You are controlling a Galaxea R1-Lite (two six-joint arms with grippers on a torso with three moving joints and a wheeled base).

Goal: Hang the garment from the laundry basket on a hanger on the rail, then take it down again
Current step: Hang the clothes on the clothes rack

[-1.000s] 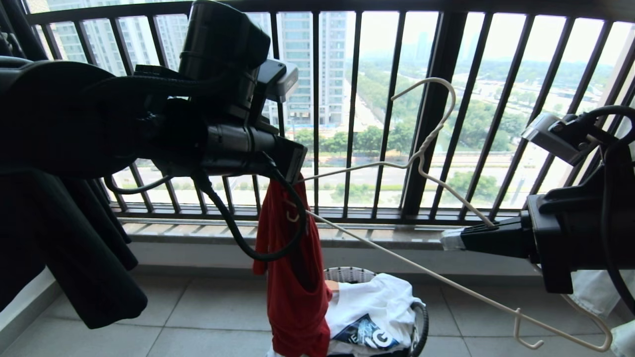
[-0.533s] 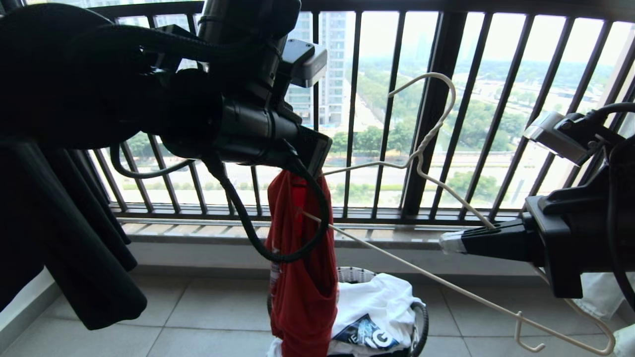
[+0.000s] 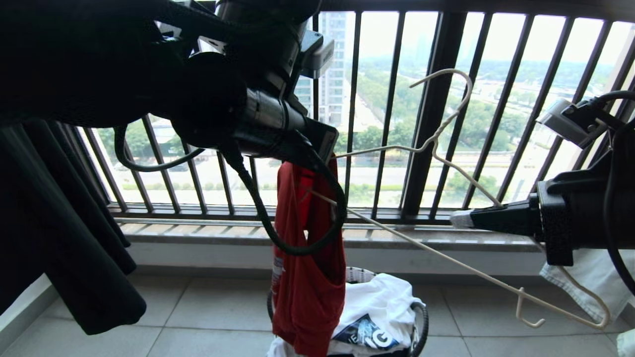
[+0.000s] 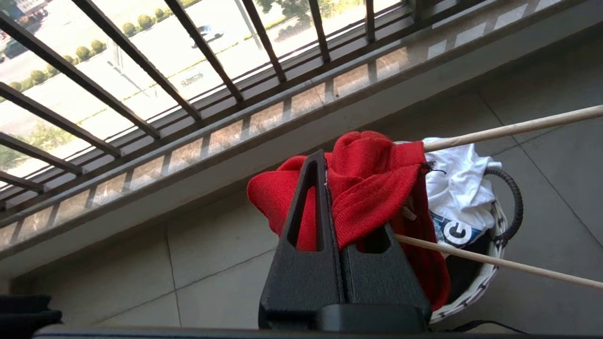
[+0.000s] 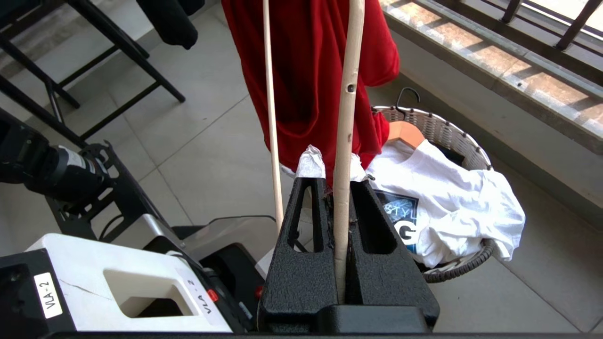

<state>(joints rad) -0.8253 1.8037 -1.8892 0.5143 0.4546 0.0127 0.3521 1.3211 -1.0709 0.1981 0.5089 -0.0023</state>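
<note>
Garment (image 3: 307,277): red T-shirt, hanging bunched from the left tool (image 4: 330,188), whose jaws are closed tight on a fold of the fabric near the top; lower end trails just above the laundry basket (image 3: 421,317).

Hanger (image 3: 446,153): thin cream wire, held tilted; the right tool (image 5: 341,188) is clamped shut on one shoulder wire. The hanger's far end reaches into the red cloth, and both wires run past the left tool's grip.

Laundry basket: on the tiled floor by the balcony railing (image 3: 431,114), holding a white T-shirt (image 3: 377,307).

Rail: not in view.

Step in hand, as judged: threading the hanger into the garment. Handling note: keep the right tool steady and the wire level, draw the fabric along the shoulder wire rather than down it, and watch that cloth does not snag on the small notch hook (image 3: 527,313).
</note>
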